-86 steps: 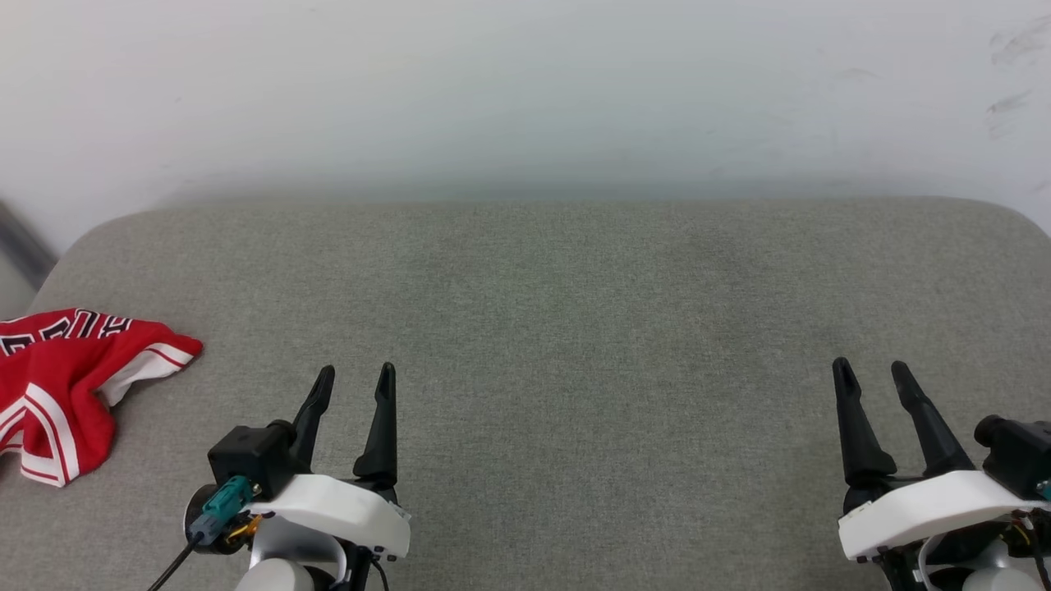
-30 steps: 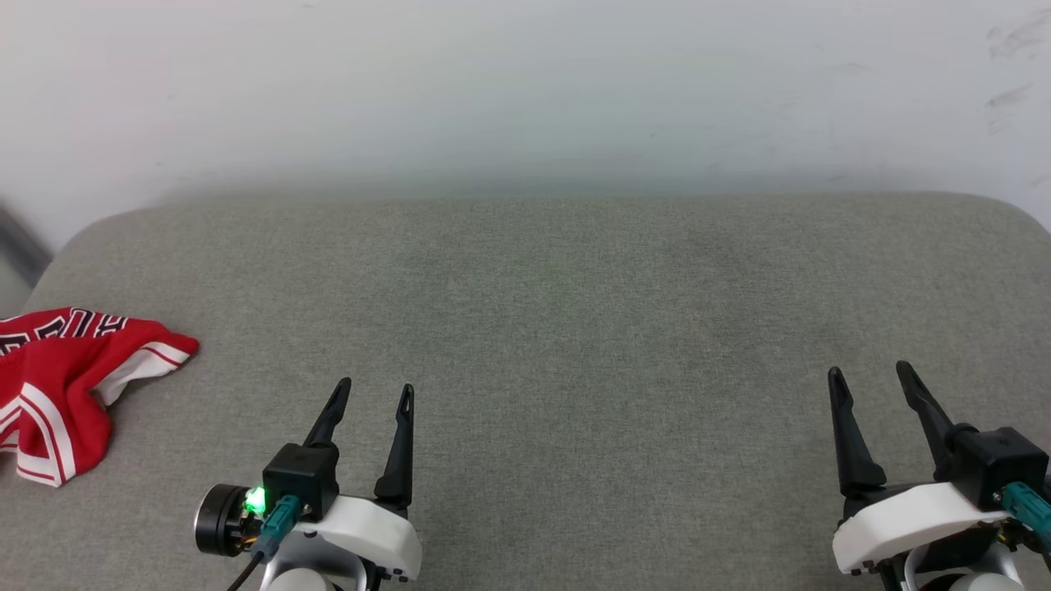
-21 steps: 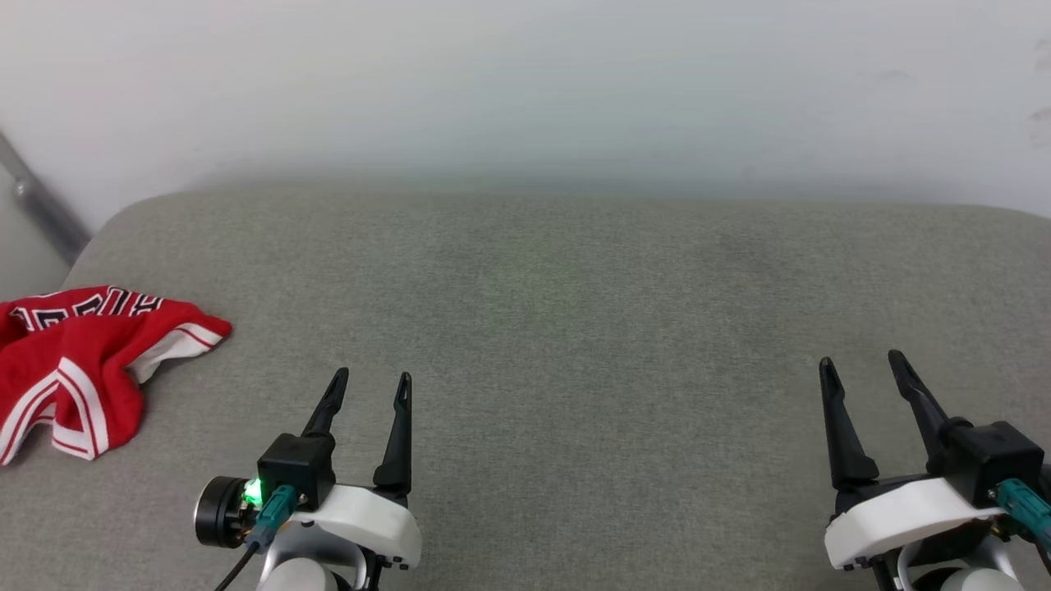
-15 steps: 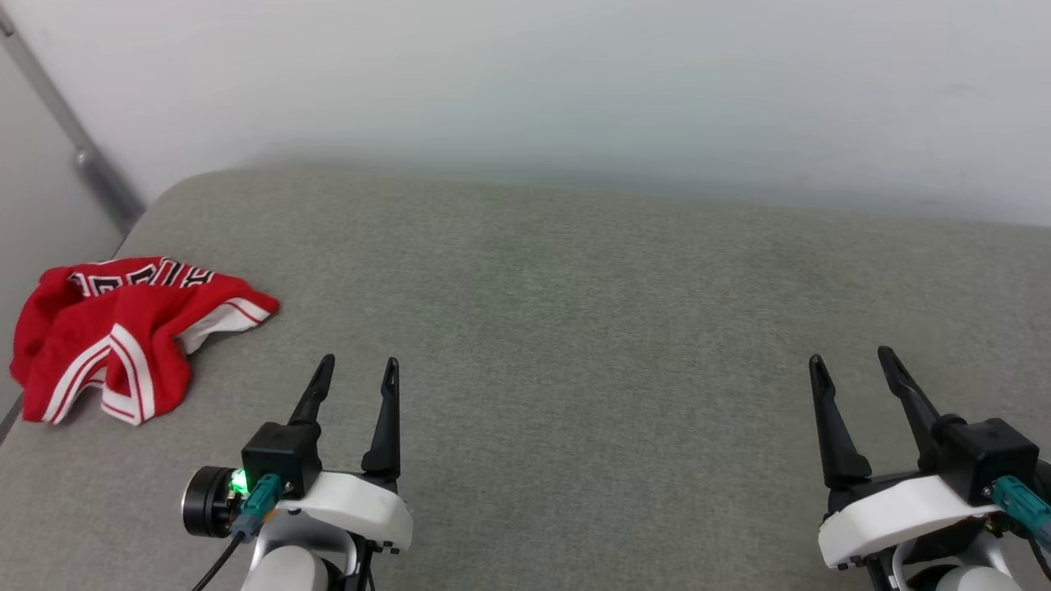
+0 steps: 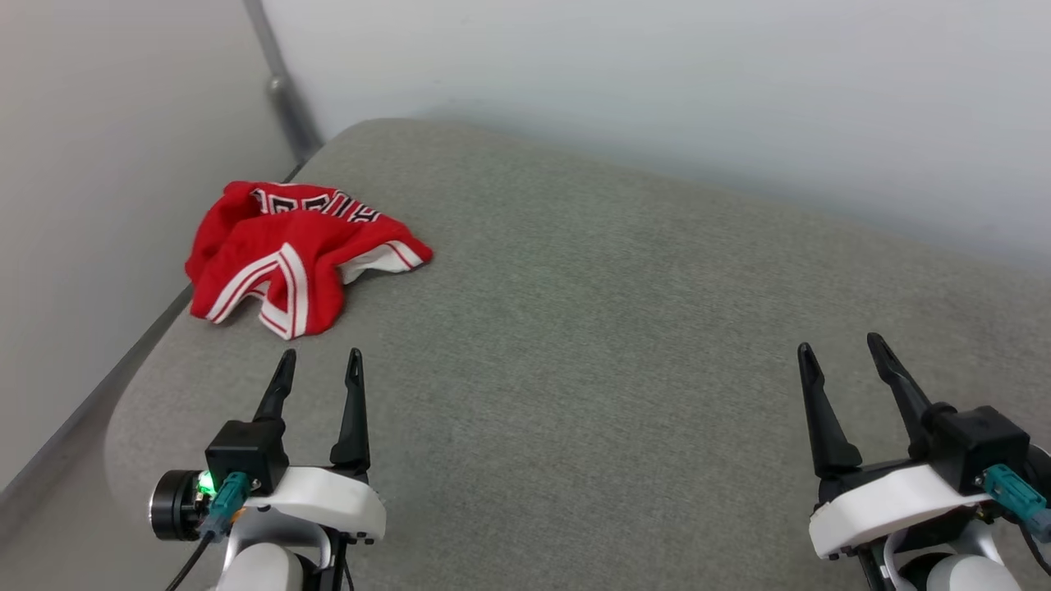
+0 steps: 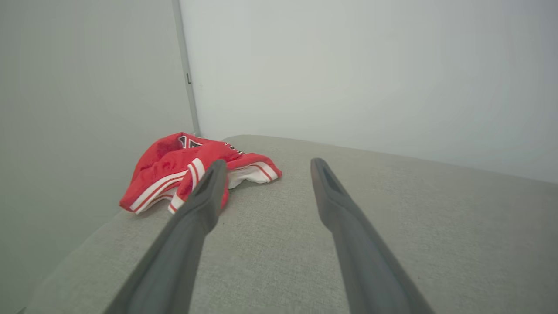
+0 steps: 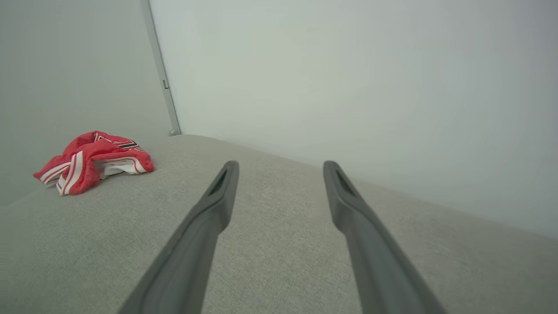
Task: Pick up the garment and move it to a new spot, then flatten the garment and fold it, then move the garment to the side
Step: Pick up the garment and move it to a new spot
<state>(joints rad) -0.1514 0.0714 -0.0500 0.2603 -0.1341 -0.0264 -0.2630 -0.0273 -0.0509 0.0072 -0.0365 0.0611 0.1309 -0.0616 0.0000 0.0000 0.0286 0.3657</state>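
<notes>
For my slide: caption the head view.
Crumpled red garment lies near the grey cushion's far-left corner; left gripper and right gripper open, empty.

A grey woven cushion [image 5: 616, 328] with rounded corners sits against plain pale walls [image 5: 657, 82]; a grey metal strip [image 5: 277, 82] runs up the corner, under soft even light

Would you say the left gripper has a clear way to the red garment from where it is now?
Probably yes: the garment lies crumpled just ahead of the open left gripper, with bare grey cushion between them.
</notes>
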